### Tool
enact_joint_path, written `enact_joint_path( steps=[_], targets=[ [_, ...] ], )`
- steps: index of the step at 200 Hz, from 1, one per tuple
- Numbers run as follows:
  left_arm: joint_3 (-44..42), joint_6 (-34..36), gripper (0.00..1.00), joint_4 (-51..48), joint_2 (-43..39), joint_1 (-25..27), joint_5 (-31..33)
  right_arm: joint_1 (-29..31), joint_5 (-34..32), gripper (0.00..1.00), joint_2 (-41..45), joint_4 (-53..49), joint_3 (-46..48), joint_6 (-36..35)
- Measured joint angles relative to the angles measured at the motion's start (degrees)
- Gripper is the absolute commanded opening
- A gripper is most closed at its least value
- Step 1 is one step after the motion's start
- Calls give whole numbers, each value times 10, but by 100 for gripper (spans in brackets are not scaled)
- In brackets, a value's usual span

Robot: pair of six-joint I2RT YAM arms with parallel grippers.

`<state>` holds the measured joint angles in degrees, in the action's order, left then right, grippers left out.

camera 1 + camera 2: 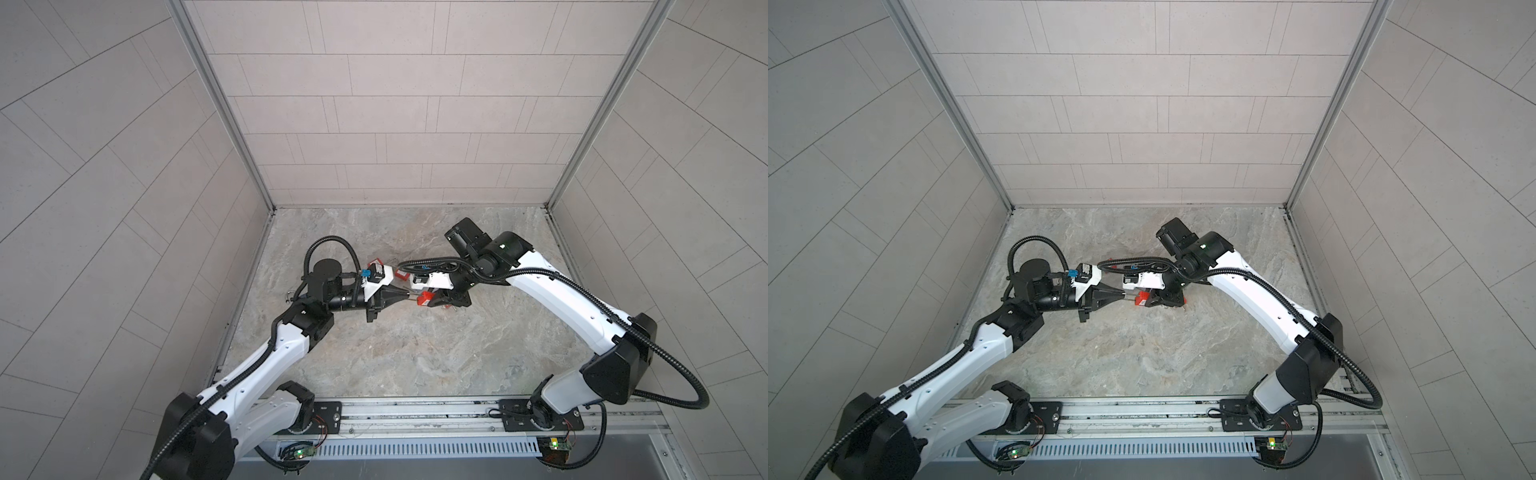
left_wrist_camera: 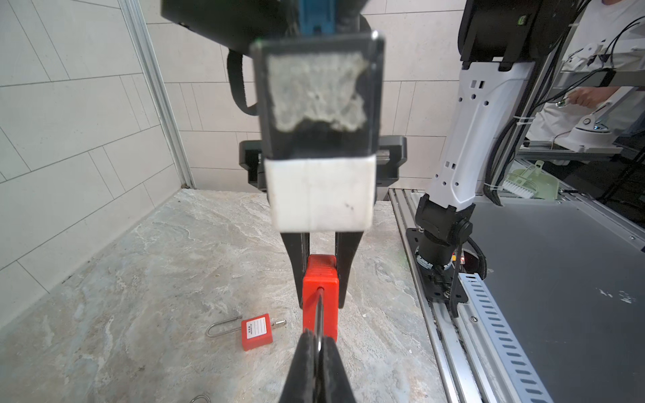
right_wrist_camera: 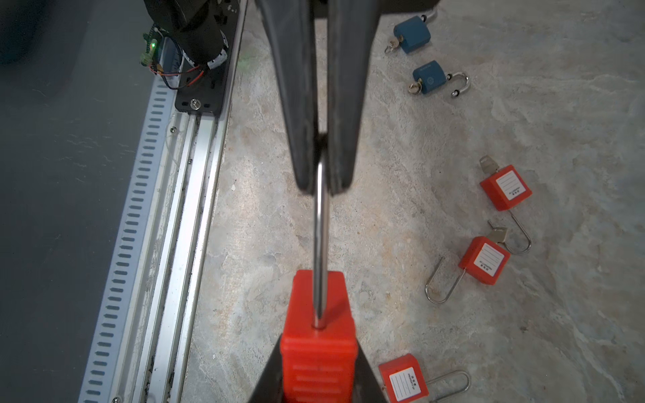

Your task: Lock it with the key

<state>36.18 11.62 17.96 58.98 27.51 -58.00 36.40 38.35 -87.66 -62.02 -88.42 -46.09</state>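
The right gripper clamps a red lock by its body; the left gripper pinches its shackle. Spare red locks and blue locks lie on the table.

Four red padlocks in all: one held red padlock up in the air and three lying loose. In a top view, one lying red padlock shows between ten and eleven o'clock of the held one. There are two blue padlocks. Five keys show, one in each lying padlock. There are two robot arms.
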Motion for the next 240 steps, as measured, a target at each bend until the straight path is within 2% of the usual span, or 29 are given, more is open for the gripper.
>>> enact_joint_path(
  steps=[62,101,120,144,160,208,240],
  targets=[
    [-2,-21,0,42,30,11,6,-3,-21,20,0,2,-2,-9],
    [-28,-59,0,132,57,19,12,-7,-38,25,3,-1,2,-13],
    [-34,-78,0,169,75,23,18,-9,-46,33,3,0,4,-17],
    [-34,-93,0,189,92,27,33,-3,-39,49,7,20,4,-22],
    [-35,-97,0,200,94,29,43,-1,-42,55,16,23,5,-31],
    [-34,-113,0,245,104,30,48,-24,-55,59,62,11,13,-30],
    [-34,-124,0,266,116,30,46,-82,-53,59,122,10,52,-2]
  ],
)
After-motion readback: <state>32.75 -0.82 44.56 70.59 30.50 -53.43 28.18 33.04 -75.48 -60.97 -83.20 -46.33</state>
